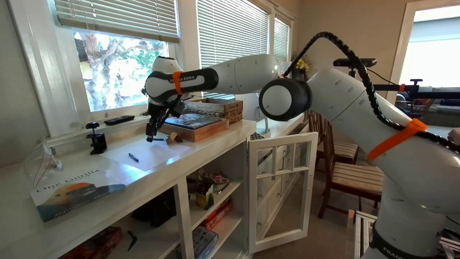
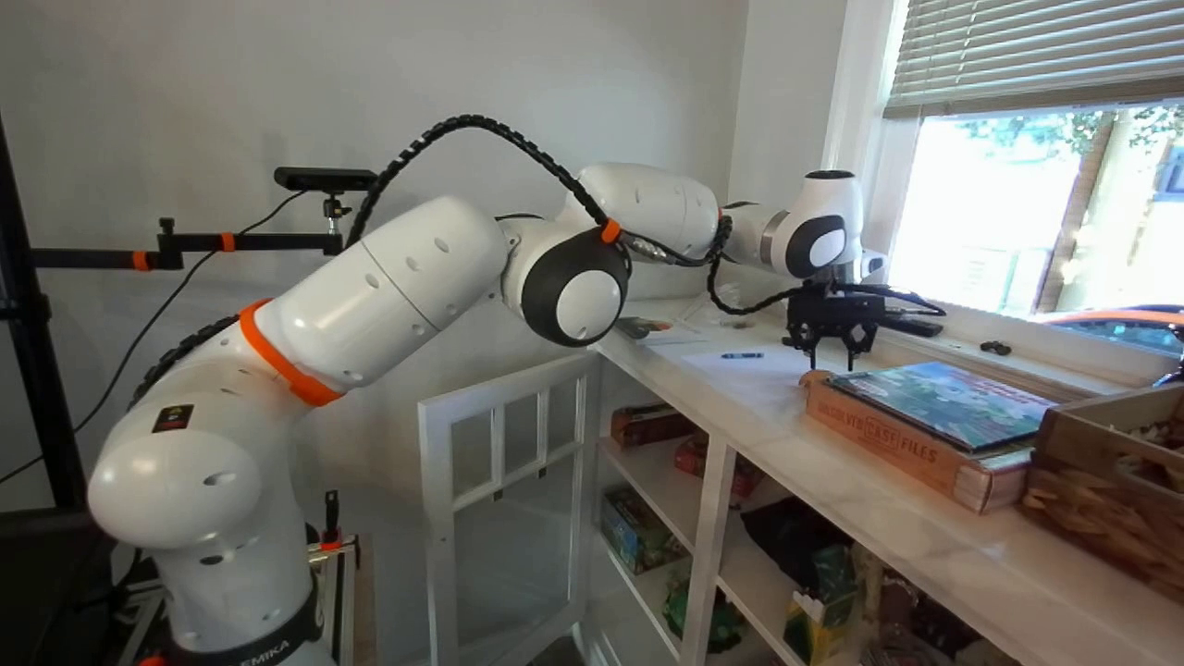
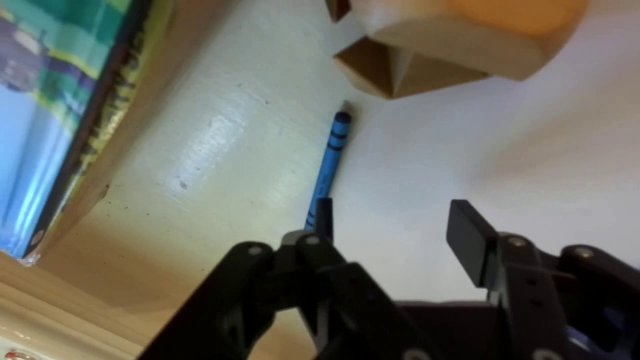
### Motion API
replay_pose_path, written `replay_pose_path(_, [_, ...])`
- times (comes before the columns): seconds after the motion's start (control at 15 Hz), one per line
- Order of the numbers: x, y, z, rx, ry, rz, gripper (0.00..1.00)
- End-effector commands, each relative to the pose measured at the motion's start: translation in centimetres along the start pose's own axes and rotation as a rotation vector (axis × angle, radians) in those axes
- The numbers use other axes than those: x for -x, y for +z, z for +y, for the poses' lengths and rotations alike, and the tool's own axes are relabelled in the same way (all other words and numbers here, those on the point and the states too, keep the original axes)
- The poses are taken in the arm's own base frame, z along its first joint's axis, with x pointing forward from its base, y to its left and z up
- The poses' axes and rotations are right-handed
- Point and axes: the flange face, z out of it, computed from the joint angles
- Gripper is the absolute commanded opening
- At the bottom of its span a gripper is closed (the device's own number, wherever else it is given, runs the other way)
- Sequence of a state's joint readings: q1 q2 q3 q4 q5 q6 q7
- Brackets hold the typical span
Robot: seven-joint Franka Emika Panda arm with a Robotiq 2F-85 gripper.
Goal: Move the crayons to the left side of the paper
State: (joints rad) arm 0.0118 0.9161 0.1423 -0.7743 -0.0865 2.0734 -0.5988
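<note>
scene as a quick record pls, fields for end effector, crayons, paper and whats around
end effector: open, nothing gripped
paper: white sheet, flat on the counter
nearer crayon: blue, seemingly along the paper's edge, one end hidden in the wrist view
farther crayon: bluish, lying on the paper
book: "One Gorilla", on the counter
box: "Unsolved Case Files", on the counter
black clamp: near the paper

Open room over the paper, black clamp beside it, brown box blocking one end.
</note>
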Motion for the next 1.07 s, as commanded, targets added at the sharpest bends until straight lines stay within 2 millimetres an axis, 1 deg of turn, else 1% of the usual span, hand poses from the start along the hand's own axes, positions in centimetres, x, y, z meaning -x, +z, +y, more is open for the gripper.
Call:
replay_pose_path(0.0, [-0.3,0.7,0.3,0.038,0.063,-0.003,0.63])
replay_pose_path(0.07, [-0.2,0.8,0.4,0.043,0.082,-0.006,0.63])
replay_pose_path(0.2, [-0.1,1.1,0.4,0.053,0.118,-0.017,0.56])
replay_pose_path(0.27, [-0.1,1.2,0.4,0.062,0.141,-0.020,0.55])
replay_pose_path(0.33, [-0.1,1.3,0.4,0.068,0.159,-0.021,0.59])
replay_pose_path(0.4, [-0.1,1.4,0.5,0.073,0.182,-0.021,0.55])
replay_pose_path(0.47, [-0.1,1.4,0.5,0.081,0.201,-0.019,0.53])
replay_pose_path(0.53, [-0.1,1.5,0.6,0.086,0.217,-0.019,0.55])
replay_pose_path(0.67, [-0.1,1.6,0.7,0.094,0.241,-0.021,0.51])
replay_pose_path(0.73, [0.0,1.6,0.7,0.096,0.252,-0.024,0.43])
replay_pose_path(0.8, [0.0,1.7,0.7,0.097,0.258,-0.026,0.26])
replay_pose_path(1.0, [0.0,1.8,0.7,0.102,0.277,-0.029,0.00])
